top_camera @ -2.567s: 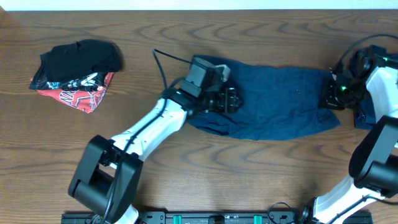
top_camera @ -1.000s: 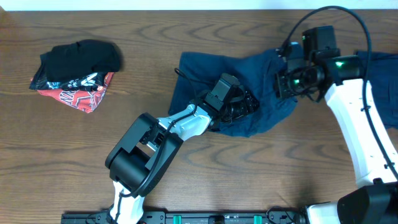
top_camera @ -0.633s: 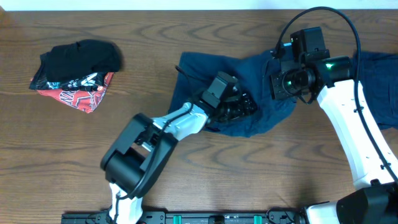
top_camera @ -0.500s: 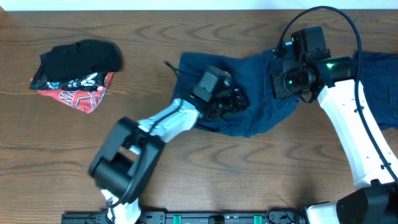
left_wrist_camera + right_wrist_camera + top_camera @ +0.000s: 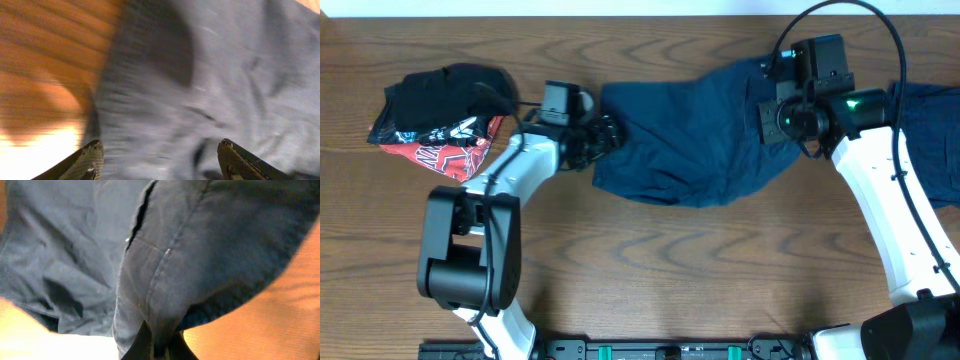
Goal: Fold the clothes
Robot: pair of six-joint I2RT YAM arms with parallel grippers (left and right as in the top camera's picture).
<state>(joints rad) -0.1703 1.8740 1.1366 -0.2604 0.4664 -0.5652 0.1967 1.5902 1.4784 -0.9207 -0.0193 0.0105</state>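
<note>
Wood-grain table (image 5: pixel 650 260) carries the navy shorts (image 5: pixel 700 140), spread from centre toward 2 o'clock: soft, creased, denim-like cloth with stitched seams. Right gripper (image 5: pixel 154 347) is clamped on a doubled seam at the 3 o'clock edge; left gripper (image 5: pixel 160 162) stands spread, holding nothing, over the 9 o'clock edge. Recommended: pinch that edge fully, then carry both sides level so the limp cloth lands flat.

**White links, black joints**

Both arms share one build. The left arm (image 5: pixel 525 165) and right arm (image 5: pixel 880 200) have smooth white links between bulky black joints (image 5: pixel 470 270). Each wrist carries a boxy black camera block (image 5: pixel 558 98). Green lights (image 5: pixel 851 101) glow on the right wrist, in the upper right of the overhead frame, where a thin black cable (image 5: pixel 899 45) arcs. The left fingers (image 5: pixel 90 159) look olive-brown and the right fingers (image 5: pixel 150 347) dark.
</note>
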